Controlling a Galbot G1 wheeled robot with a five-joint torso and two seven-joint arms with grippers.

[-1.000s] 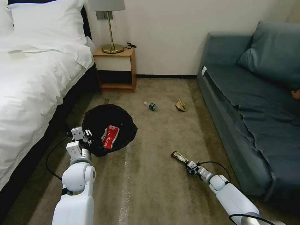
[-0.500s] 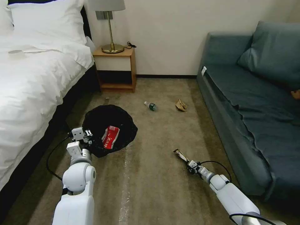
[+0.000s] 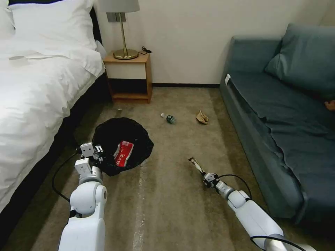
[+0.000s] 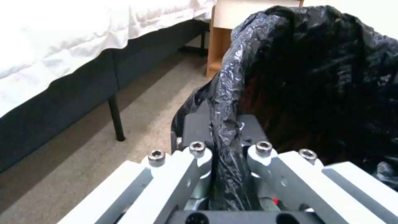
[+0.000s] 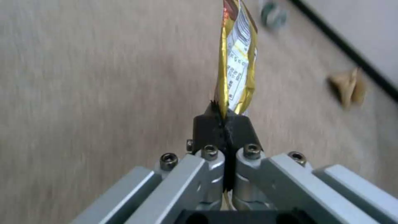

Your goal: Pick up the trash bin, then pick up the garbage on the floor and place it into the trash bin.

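Nearest on the right, the right gripper (image 3: pixel 205 174) is clamped on one end of the snack wrapper (image 3: pixel 195 164), its jaws pressed together on the gold foil (image 5: pixel 234 77), with the wrapper clear of the carpet (image 3: pixel 167 209). On the left, the left gripper (image 3: pixel 98 152) has its jaws closed on the near rim of the trash bin (image 3: pixel 120 129), pinching the black bag (image 4: pixel 232 149) folded over it; a red-and-white wrapper (image 3: pixel 123 153) lies inside. Farther off on the carpet lie a small bottle (image 3: pixel 168 118) and, right of it, crumpled brown paper (image 3: pixel 202 117). A nightstand (image 3: pixel 129 76) stands at the far wall.
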